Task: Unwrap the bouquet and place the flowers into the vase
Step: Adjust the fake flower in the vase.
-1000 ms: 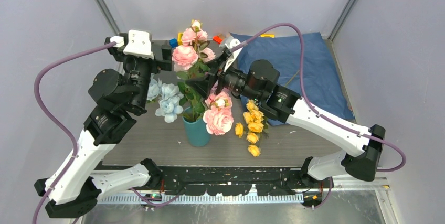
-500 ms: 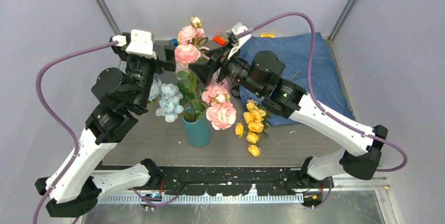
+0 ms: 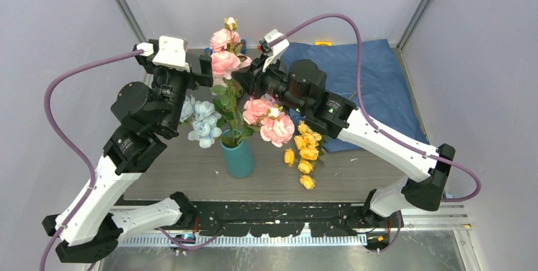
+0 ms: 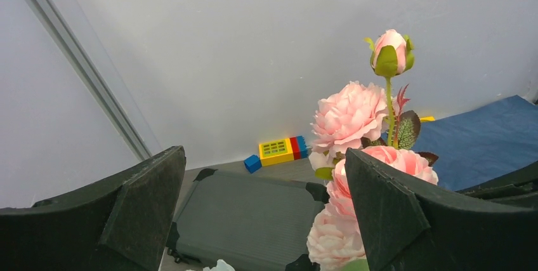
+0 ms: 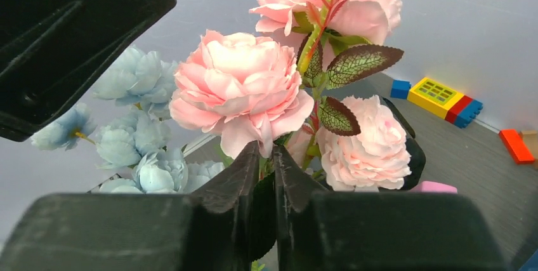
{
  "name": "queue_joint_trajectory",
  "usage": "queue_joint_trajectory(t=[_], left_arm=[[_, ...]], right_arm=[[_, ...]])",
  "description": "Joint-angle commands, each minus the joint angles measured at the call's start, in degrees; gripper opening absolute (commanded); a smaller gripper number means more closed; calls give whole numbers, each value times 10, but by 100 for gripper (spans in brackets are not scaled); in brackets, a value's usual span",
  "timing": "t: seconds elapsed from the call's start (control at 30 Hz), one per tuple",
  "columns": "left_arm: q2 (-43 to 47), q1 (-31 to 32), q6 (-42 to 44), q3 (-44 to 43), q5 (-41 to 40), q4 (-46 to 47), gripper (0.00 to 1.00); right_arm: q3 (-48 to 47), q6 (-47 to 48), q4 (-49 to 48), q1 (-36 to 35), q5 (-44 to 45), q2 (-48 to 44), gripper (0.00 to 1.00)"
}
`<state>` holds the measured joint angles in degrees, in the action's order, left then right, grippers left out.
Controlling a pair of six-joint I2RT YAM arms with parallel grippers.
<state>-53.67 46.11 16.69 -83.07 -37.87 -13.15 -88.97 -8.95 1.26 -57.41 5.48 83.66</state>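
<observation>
Right arm has swung up and to the left since a second ago, and the right gripper (image 5: 266, 157) has narrowed. Its jaws are now pinched almost together on the green stem just under the pink flowers (image 5: 238, 87). That stem is the thing to watch: it runs close to upright, leaning a touch toward the far wall, with its foot down in the vase (image 3: 238, 160), below the claw and nearer the bases. So the axis lines up with the mouth, and any seating move is straight down. The right forearm reaches in from the right, wrist level. Left gripper (image 4: 263, 182) hangs just beside the same blooms, jaws spread wide, holding nothing. Yellow flowers (image 3: 306, 153) lie on the table (image 3: 190, 176) right of the vase.
</observation>
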Motion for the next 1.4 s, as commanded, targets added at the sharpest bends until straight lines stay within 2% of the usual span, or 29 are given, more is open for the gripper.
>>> queue_joint_trajectory(t=[0.0, 0.03, 0.13, 0.43, 0.9, 0.97, 1.03, 1.07, 1.1, 1.17, 1.3, 1.37], left_arm=[[3, -1, -7, -11, 1, 8, 100], [3, -1, -7, -11, 0, 8, 100], [4, -1, -7, -9, -1, 8, 100], [5, -1, -9, -5, -2, 8, 100], [17, -1, -15, 3, -5, 7, 100], [17, -1, -17, 2, -3, 5, 100], [17, -1, -20, 2, -1, 2, 100], [16, -1, -21, 2, 0, 1, 100], [17, -1, -21, 2, 0, 0, 100], [17, -1, -22, 2, 2, 0, 100], [17, -1, -26, 4, 10, -1, 100], [15, -1, -28, 4, 13, -3, 100]], right_arm=[[5, 4, -21, -2, -2, -18, 14], [13, 1, -21, -2, -3, -23, 8], [33, -12, -25, -2, -2, -42, 1], [101, -39, -62, -2, -1, -78, 0], [128, -57, -60, -2, -18, -107, 0], [128, -60, -54, -2, -19, -111, 5], [127, -61, -52, -2, -19, -120, 18], [126, -61, -51, -2, -18, -123, 29], [125, -60, -49, -2, -16, -128, 34], [115, -58, -30, -2, -17, -136, 51], [93, -55, 11, -2, -21, -151, 67], [85, -56, 31, -2, -11, -161, 71]])
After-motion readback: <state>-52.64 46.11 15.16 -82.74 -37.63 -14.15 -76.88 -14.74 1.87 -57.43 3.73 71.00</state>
